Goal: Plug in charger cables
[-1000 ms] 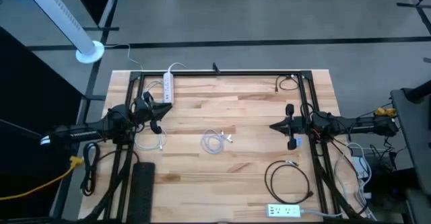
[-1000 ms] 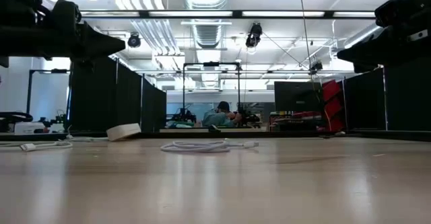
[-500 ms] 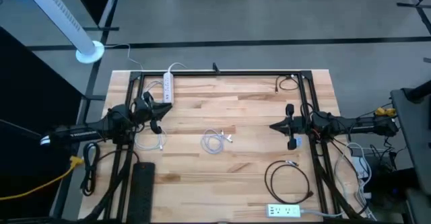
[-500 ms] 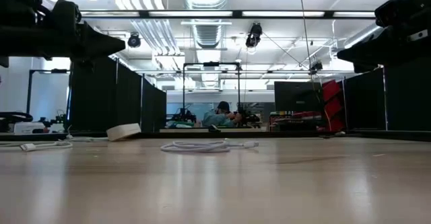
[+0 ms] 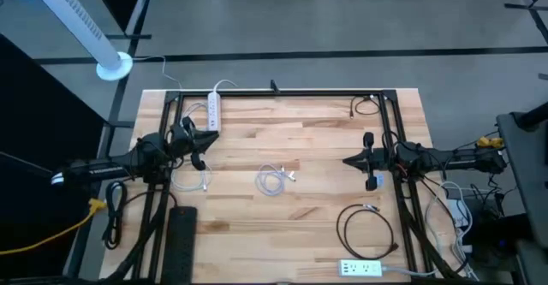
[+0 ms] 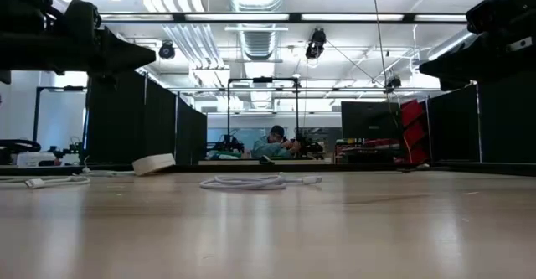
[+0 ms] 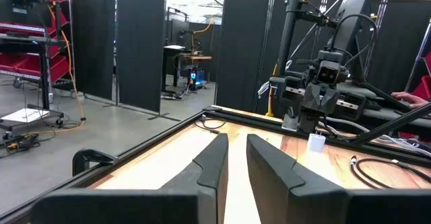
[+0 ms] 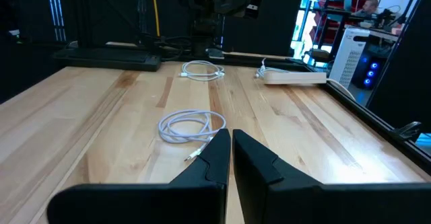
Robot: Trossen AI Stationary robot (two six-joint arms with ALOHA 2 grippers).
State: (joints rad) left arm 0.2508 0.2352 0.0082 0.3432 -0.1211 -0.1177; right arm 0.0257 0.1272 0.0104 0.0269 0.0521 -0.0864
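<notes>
A white coiled charger cable (image 5: pixel 274 180) lies flat at the table's middle, also seen in the right wrist view (image 8: pixel 192 125) and the low view (image 6: pixel 260 182). A second white cable (image 5: pixel 195 181) lies near the left arm. A black cable loop (image 5: pixel 366 227) lies at the near right, and a small black one (image 5: pixel 364 107) at the far right. My left gripper (image 5: pixel 204 153) hovers over the left side, its fingers (image 7: pixel 237 140) a narrow gap apart. My right gripper (image 5: pixel 346 159) hovers over the right side, shut (image 8: pixel 231 135). Both hold nothing.
A white power strip (image 5: pixel 213 112) lies at the far left, another (image 5: pixel 360 269) at the near right edge. A black power strip (image 5: pixel 178 234) lies at the near left, beside a yellow cord (image 5: pixel 94 206). A black frame (image 5: pixel 274 94) rims the table.
</notes>
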